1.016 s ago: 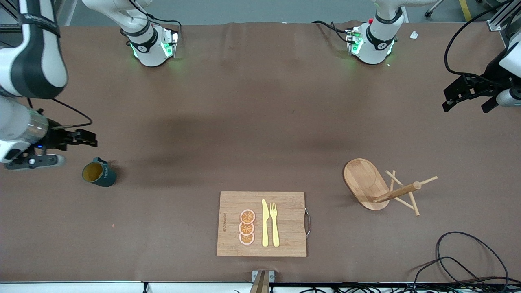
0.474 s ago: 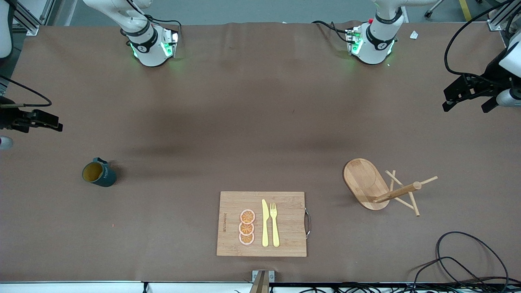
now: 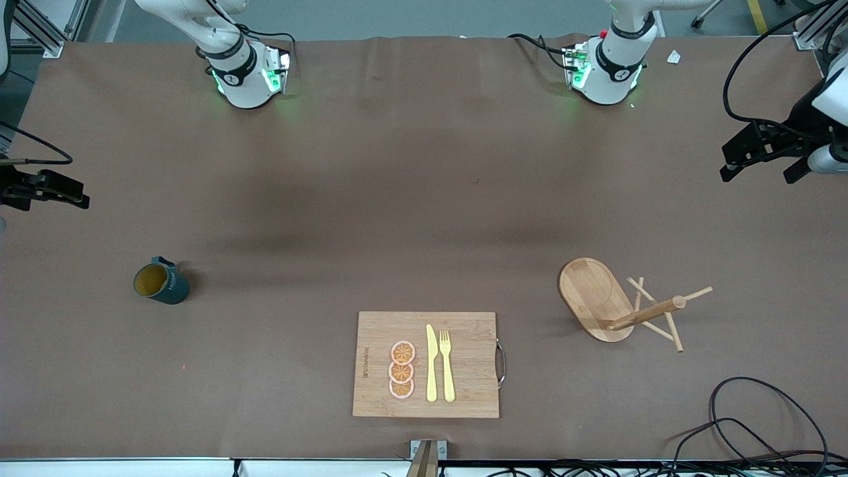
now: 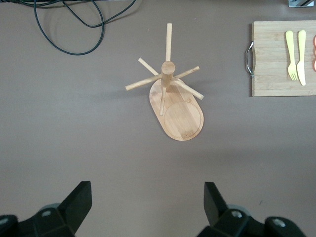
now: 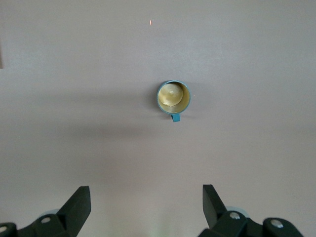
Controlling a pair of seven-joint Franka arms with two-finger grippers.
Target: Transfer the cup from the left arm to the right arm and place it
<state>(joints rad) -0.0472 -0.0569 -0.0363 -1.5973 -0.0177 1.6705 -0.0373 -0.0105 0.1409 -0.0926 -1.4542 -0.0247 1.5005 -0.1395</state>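
Both arms just hang out wide over the table ends, up in the air: left gripper (image 3: pixel 762 159) jaws spread, nothing held; right gripper (image 5: pixel 145 210) same, empty.

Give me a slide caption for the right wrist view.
Open right gripper high above the upright teal cup on the brown table.
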